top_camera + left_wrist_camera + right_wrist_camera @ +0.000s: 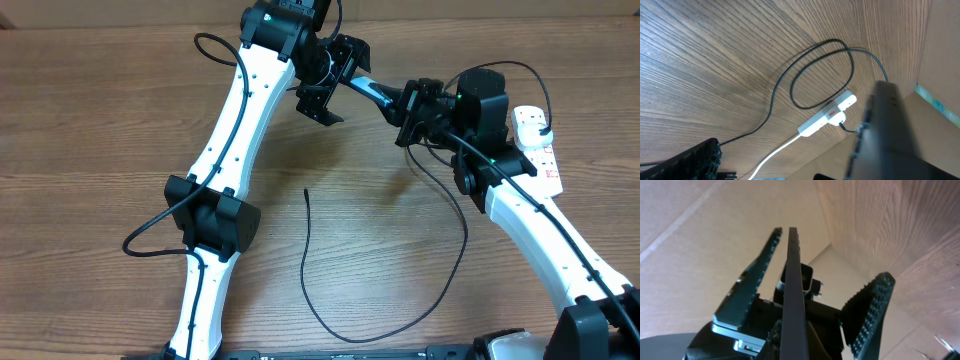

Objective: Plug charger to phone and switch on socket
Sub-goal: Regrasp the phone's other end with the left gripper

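the phone [375, 91] is up off the desk [100, 120], hanging in the air between the 2 hands. the right hand [412, 108] is fully closed on 1 end of it. the left hand [335, 82] is spread as wide as it goes and grips nothing; in the right wrist view the phone [792, 295] shows edge-on with studded fingers [757, 277] either side, which i judge to be the left hand's, and i cannot tell if they touch it. the charger [305, 260] lies in a loose curve on the desk below, its free tip [306, 191] bare and well apart from the phone, its other end running to the socket [540, 145] at the right edge. the phone is stiff, thin and probably slick and breakable, so it wants a firm pinch across its flat faces with the port end left clear. the cable is light and limp and will flop, so i would take it just behind the tip. the socket looks light and may slide when a switch is pressed.
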Tool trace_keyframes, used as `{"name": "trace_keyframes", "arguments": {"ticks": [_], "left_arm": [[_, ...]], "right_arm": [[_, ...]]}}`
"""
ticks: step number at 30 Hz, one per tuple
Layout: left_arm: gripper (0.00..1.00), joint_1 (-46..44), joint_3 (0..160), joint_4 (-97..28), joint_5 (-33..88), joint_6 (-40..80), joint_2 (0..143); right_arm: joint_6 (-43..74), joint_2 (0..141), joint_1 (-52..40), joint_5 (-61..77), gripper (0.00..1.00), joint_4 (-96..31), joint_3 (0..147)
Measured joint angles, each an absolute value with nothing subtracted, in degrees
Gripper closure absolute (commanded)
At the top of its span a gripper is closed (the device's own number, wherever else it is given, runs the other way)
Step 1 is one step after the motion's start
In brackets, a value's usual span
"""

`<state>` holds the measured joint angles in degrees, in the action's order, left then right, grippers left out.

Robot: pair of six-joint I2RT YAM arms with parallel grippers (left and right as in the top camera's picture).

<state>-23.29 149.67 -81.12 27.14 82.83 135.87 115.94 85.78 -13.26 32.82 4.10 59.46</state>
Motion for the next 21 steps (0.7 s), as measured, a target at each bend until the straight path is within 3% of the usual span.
{"name": "trace_keyframes", "arguments": {"ticks": [10, 16, 21], "left_arm": [[0.00, -23.29, 149.67, -80.82, 26.87, 82.83, 135.87], [0.20, -23.29, 149.67, -79.59, 26.52, 83.11, 135.87], [0.24, -23.29, 149.67, -79.42, 26.26, 83.66, 135.87]], "right_arm": [[115.94, 85.80, -13.26, 32.73, 0.96, 4.23, 59.46], [115.92, 85.80, -13.26, 33.08, 0.96, 3.33, 59.46], [115.94, 85.80, -13.28, 33.65, 0.96, 2.61, 59.46]]}}
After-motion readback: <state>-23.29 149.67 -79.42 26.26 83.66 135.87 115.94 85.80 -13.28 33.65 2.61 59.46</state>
